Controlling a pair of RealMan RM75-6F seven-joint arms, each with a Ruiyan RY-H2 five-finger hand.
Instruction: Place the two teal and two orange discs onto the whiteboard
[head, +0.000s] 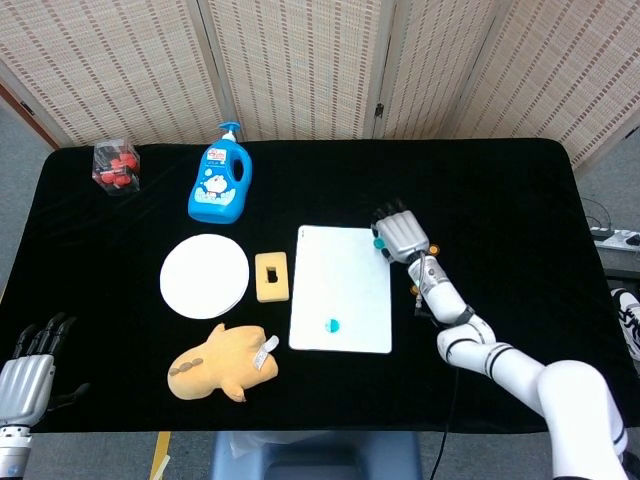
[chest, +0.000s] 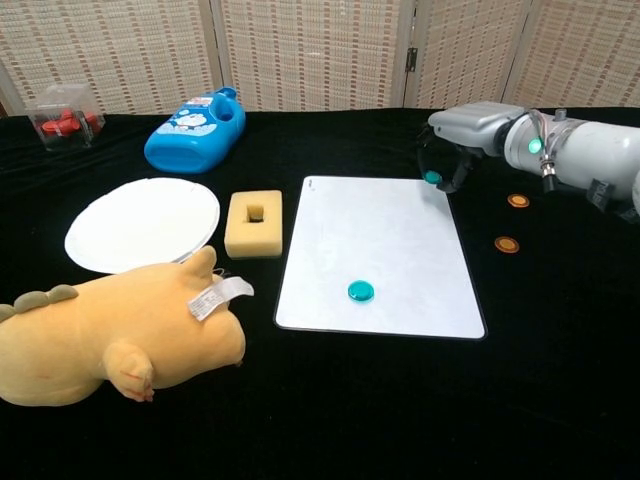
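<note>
One teal disc lay on the whiteboard; the right hand pinched another over its far right corner. Both orange discs sat beyond that edge. Left hand, half cropped, fingers apart.

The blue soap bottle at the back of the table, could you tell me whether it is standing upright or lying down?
Lying down: the blue soap bottle rests on its side in the chest view, its label facing up.

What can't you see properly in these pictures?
- Right hand and second teal disc: head view, the fingers cover most of the disc; chest view shows it pinched.
- Left hand: head view, cut off by the frame corner; absent from chest view.
- Plush toy: chest view, cropped at the left edge.
- Clear box: red contents too small to identify.
</note>
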